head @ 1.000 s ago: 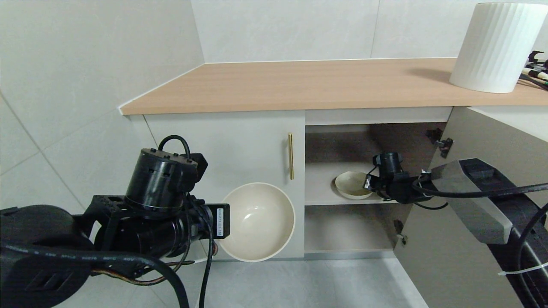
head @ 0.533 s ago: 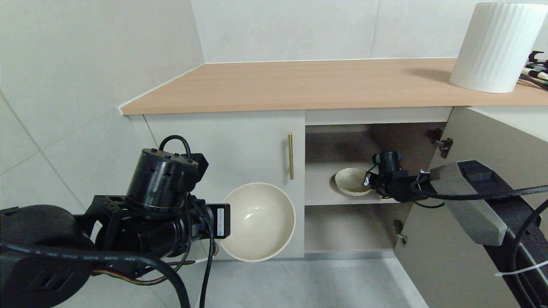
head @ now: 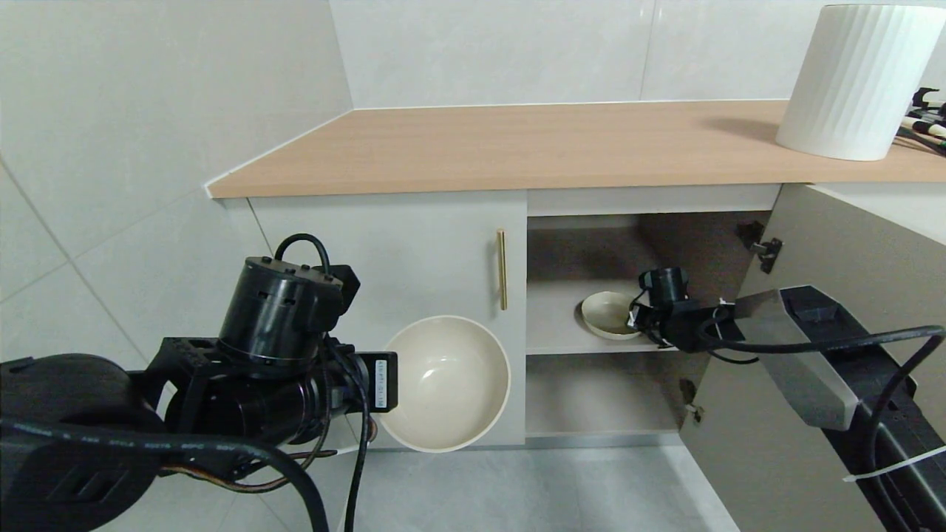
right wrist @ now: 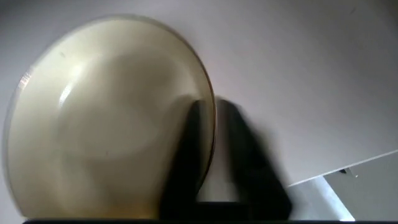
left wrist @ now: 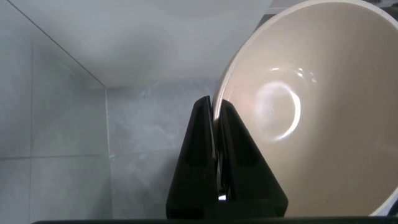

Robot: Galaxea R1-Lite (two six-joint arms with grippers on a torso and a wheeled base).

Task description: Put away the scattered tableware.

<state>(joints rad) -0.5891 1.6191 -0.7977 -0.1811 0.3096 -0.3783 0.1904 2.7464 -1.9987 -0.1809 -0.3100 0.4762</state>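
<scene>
While nothing on the left has shifted over the last second, items are listed left to right

1. Left gripper: clamped on the rim of a large round cream bowl, which is held tipped on edge, low before the closed grey cabinet door with its slim brass bar handle. Not yet stowed.
2. Pale middle shelf of the open compartment: a small shallow cream dish has been brought to it. Whether it rests there cannot be told.
3. Right gripper: opening astride that dish's rim. It has been eased slightly deeper into the cabinet, the dish with it, so placement is judged nearly complete, with release under way.
4. Open grey cabinet door: swung out beside the right arm.
5. White ribbed cylindrical container: upright on the light wooden worktop, untouched
</scene>
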